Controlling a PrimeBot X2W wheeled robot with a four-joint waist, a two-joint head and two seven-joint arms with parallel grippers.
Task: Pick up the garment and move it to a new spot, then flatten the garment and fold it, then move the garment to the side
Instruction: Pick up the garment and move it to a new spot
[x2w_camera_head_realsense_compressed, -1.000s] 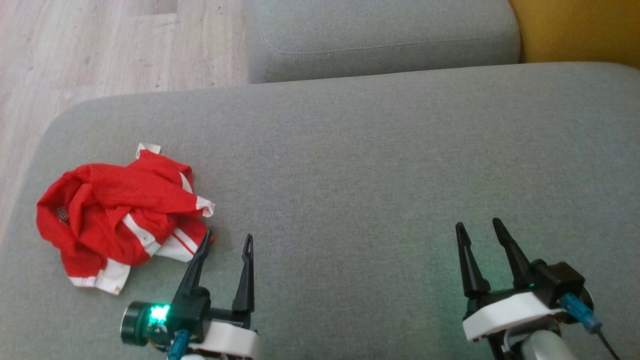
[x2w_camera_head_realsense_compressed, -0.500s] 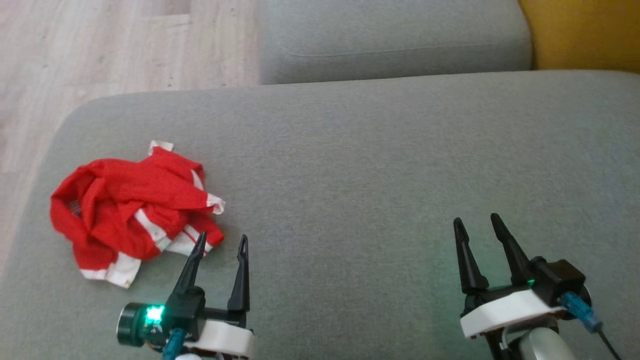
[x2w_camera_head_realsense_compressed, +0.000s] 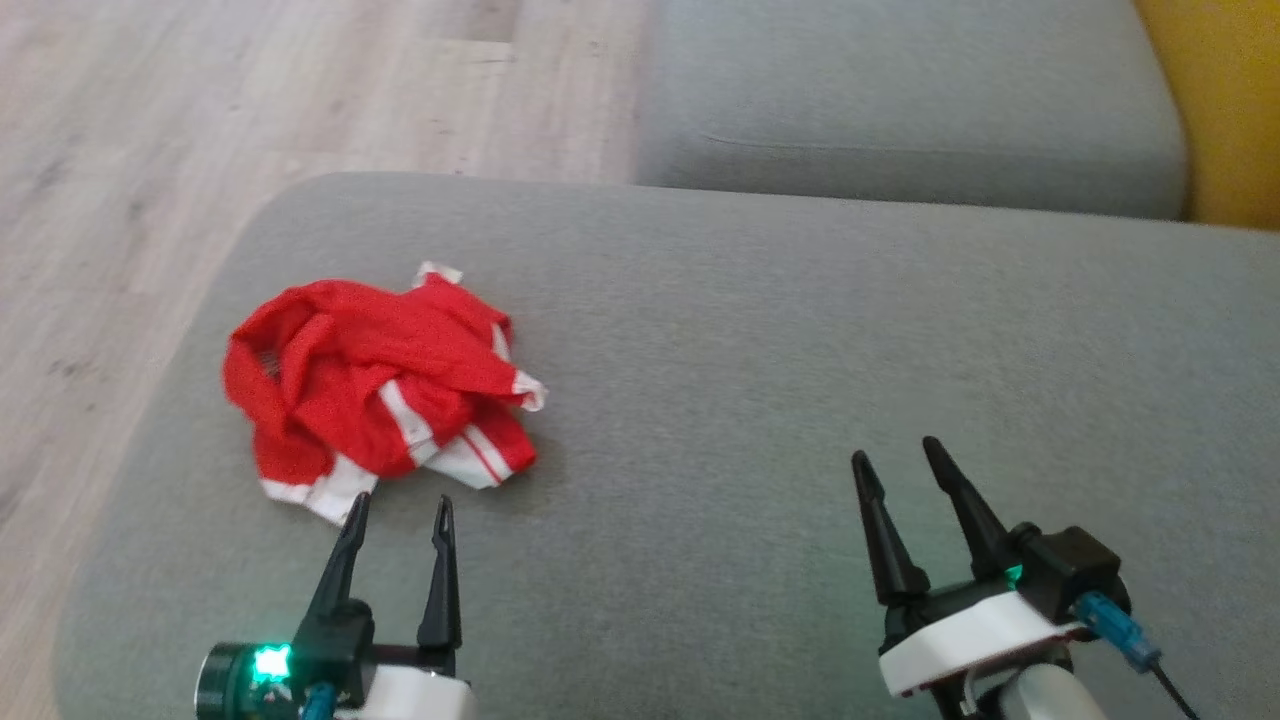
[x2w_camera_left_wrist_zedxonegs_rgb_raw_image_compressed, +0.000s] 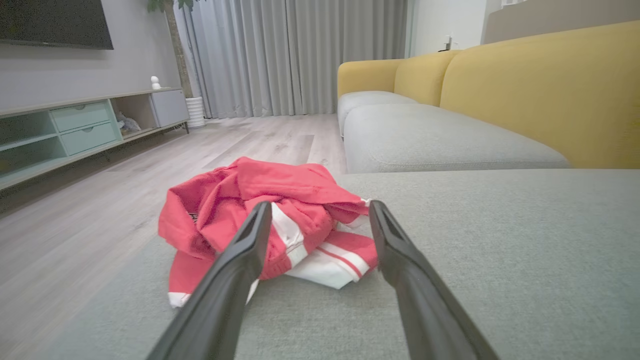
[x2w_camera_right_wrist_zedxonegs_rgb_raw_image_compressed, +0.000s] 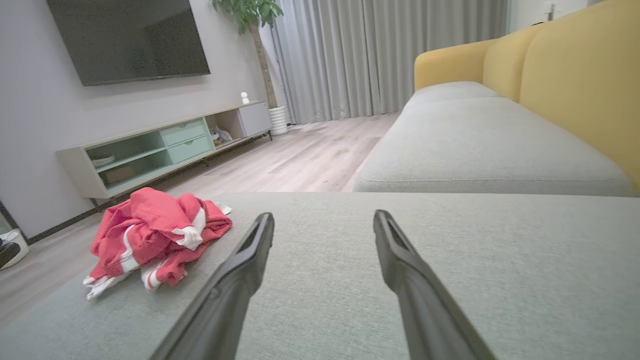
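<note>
Currently the crumpled red fabric garment with white stripes (x2w_camera_head_realsense_compressed: 375, 400) lies in a heap on the broad grey fabric seat cushion (x2w_camera_head_realsense_compressed: 750, 330), near the cushion's rounded corner, at about ten o'clock from the middle of the head view. At the garment's six o'clock, just beside its white hem, the left tool (x2w_camera_head_realsense_compressed: 400, 500) stands released. Its two dark fingers are spread and empty, pointing to twelve o'clock; whether a tip brushes the hem cannot be told. At the garment's four o'clock, well apart from it, the right tool (x2w_camera_head_realsense_compressed: 896, 450) is likewise released over bare cushion, holding nothing. A second grey cushion (x2w_camera_head_realsense_compressed: 900, 90) lies at twelve o'clock, pale wood floor (x2w_camera_head_realsense_compressed: 200, 100) at eleven, and a yellow sofa back (x2w_camera_head_realsense_compressed: 1230, 100) at two.
</note>
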